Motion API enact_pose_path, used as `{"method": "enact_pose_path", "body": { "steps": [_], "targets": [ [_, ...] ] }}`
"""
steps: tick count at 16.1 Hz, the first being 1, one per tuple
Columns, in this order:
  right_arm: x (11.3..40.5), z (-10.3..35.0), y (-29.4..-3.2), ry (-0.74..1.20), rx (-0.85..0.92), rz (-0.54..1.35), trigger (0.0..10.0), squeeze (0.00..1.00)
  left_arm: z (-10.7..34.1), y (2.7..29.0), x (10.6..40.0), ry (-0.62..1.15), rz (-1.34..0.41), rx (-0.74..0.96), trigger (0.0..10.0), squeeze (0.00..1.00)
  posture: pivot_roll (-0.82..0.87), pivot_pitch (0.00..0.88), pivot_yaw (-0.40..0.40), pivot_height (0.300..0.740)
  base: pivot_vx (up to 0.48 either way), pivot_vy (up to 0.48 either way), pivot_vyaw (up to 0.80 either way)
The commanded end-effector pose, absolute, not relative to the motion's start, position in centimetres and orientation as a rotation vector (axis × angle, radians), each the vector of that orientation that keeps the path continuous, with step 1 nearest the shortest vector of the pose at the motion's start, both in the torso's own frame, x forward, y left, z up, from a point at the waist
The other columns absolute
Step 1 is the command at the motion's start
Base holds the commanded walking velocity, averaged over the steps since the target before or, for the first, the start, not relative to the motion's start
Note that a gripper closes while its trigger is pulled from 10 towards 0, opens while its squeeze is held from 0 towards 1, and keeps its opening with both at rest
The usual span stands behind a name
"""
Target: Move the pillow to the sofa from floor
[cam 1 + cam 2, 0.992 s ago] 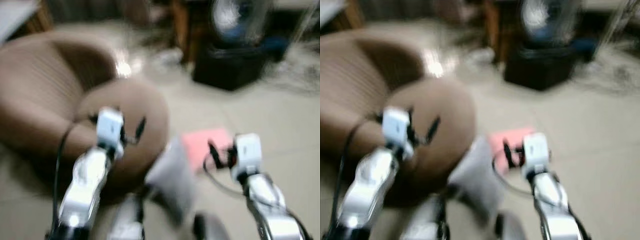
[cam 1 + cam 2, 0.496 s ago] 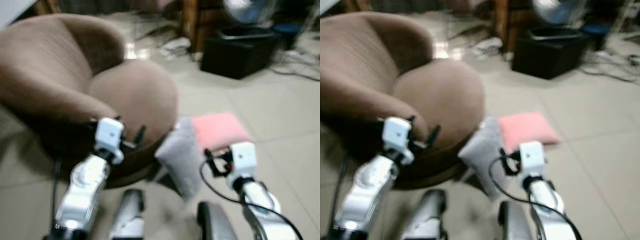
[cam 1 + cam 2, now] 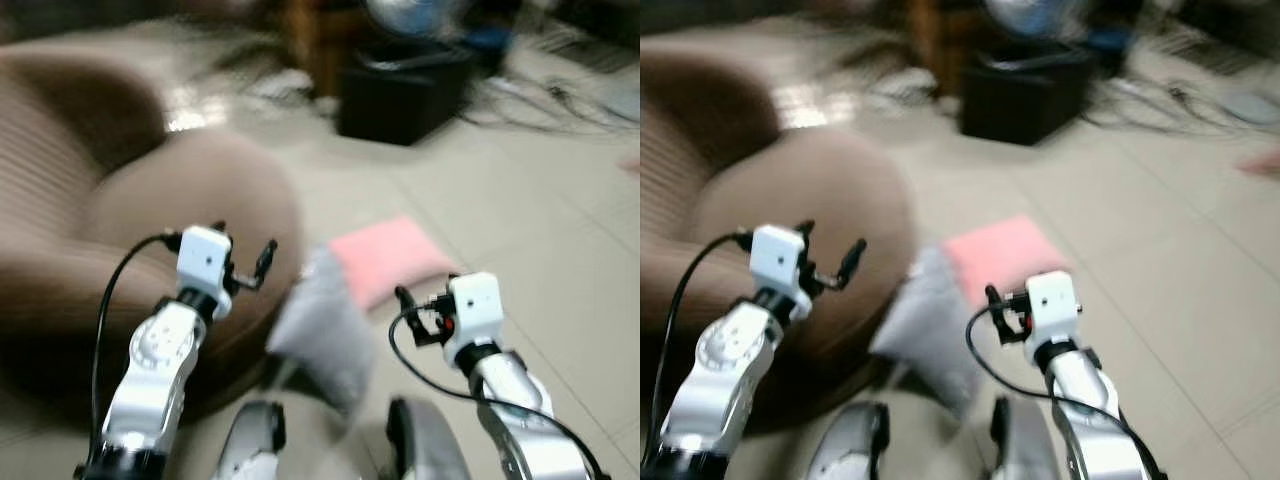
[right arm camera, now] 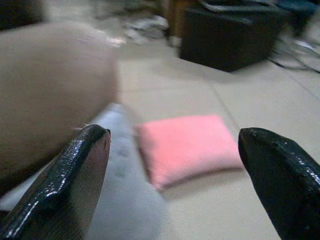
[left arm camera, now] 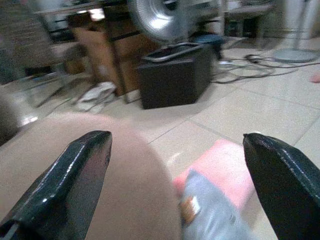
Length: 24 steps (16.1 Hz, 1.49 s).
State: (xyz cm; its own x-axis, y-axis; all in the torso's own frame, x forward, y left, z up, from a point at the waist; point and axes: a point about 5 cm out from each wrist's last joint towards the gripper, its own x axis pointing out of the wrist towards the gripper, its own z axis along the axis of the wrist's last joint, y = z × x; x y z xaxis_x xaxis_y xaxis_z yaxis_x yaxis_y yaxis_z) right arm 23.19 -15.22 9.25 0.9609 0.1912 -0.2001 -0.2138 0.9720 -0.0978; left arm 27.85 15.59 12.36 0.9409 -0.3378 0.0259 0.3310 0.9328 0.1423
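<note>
There, pink pillow flat on floor.

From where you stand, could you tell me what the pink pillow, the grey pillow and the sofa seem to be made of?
The pink pillow looks like soft fleece or towelling: a matt, slightly fuzzy face. The grey pillow seems plain matt cloth, but blur hides its weave. The sofa looks like brown ribbed fabric, perhaps corduroy: fine parallel lines run across its back.
</note>
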Motion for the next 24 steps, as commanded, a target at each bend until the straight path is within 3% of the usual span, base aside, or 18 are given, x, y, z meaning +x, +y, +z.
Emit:
{"method": "enact_pose_path", "body": {
  "steps": [1,6,13,17,24],
  "targets": [
    [23.1,9.3,-16.0,0.196,-0.121,0.175,10.0,0.0,12.4,14.7,27.7,-0.055,-0.376,0.127,10.0,0.0,-0.02,0.064,0.056,0.605,0.341,0.0,0.0],
    [23.3,9.2,-16.1,0.2,-0.111,0.167,10.0,0.0,12.5,14.7,27.9,-0.055,-0.373,0.125,10.0,0.0,-0.02,0.074,0.055,0.605,0.317,0.0,-0.27],
    [23.0,8.3,-16.0,0.251,-0.137,0.212,10.0,0.0,11.7,14.9,27.5,-0.013,-0.406,0.135,10.0,0.0,-0.02,0.07,0.053,0.605,0.0,0.0,0.0],
    [22.9,8.0,-16.0,0.262,-0.14,0.24,10.0,0.0,10.1,14.8,27.1,0.07,-0.483,0.22,10.0,0.0,-0.03,0.067,0.055,0.56,0.0,0.0,0.0],
    [23.4,8.0,-15.6,0.264,-0.173,0.319,10.0,0.0,7.4,15.1,29.2,0.246,-0.42,0.151,10.0,0.0,-0.02,0.088,0.037,0.495,0.0,0.0,0.0]
  ]
}}
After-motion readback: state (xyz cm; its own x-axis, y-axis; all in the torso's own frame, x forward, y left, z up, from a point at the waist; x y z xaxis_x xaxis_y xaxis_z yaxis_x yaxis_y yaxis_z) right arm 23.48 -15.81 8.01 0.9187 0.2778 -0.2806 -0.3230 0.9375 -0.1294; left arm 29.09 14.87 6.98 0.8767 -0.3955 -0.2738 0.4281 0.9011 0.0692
